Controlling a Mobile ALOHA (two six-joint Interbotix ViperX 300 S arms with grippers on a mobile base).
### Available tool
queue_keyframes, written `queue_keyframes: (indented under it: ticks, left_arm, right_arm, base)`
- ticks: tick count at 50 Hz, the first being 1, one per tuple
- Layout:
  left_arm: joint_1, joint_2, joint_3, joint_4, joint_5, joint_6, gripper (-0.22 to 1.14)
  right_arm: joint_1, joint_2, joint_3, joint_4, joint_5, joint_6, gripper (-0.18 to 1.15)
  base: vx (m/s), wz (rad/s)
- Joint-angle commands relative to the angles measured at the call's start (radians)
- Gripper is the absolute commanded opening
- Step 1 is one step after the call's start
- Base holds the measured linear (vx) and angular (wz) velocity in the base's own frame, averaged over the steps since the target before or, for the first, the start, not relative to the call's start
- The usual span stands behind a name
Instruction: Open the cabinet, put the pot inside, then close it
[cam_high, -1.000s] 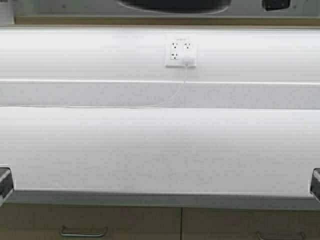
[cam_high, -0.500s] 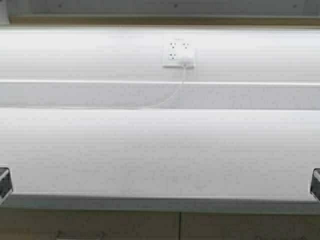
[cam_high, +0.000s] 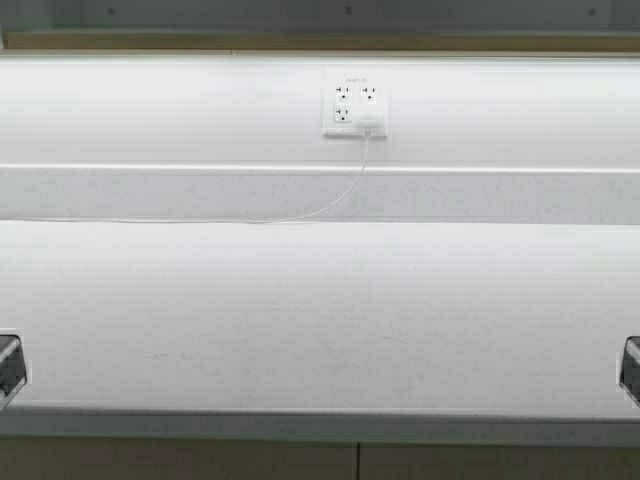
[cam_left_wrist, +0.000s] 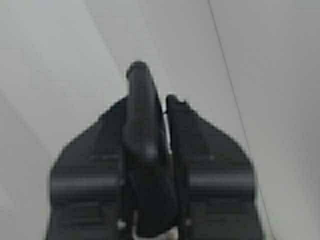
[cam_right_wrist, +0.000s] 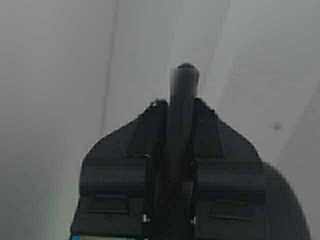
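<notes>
The pot is out of the high view, but its handles show in the wrist views. Of the cabinet I see only a tan wood strip (cam_high: 300, 42) along the top of the high view, with no doors or handles showing. My left gripper (cam_high: 8, 366) and my right gripper (cam_high: 632, 368) are raised, outside the high view. In the left wrist view the left gripper (cam_left_wrist: 159, 97) has its fingers closed on a black pot handle. In the right wrist view the right gripper (cam_right_wrist: 184, 80) is also closed on a pot handle. Both face plain white surface.
A white countertop (cam_high: 320, 310) spans the high view, with a white backsplash behind it. A wall outlet (cam_high: 355, 108) holds a plug, and its thin white cable (cam_high: 330, 205) trails left. Tan drawer fronts (cam_high: 180, 463) show below the counter's grey front edge.
The robot has moved forward: the counter edge and outlet shift down and a little left, the drawer handles drop out of view, and the dark shape at the top is gone. Both arms have moved up.
</notes>
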Motion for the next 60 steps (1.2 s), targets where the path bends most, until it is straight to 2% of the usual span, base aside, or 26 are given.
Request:
queue_keyframes:
  ticks: [1,24,44,60]
  left_arm:
    - [-0.080,-0.008,-0.034,0.023,0.023,0.017,0.03]
    - [-0.098,-0.074,0.097,0.023,0.009,-0.049,0.03]
    - [-0.086,0.026,0.049,0.023,-0.003,-0.052,0.03]
    - [-0.086,0.115,0.018,0.021,-0.021,-0.058,0.03]
  right_arm:
    - [0.058,-0.017,-0.084,-0.025,0.015,0.008,0.08]
    - [0.071,-0.104,0.067,-0.025,0.017,0.015,0.08]
    - [0.063,0.023,0.026,-0.025,-0.002,0.037,0.07]
    - [0.063,0.115,0.034,-0.040,-0.083,0.091,0.07]
  base:
    - [0.13,-0.01]
    - [0.17,-0.01]
    - [0.05,0.00]
    - [0.00,0.00]
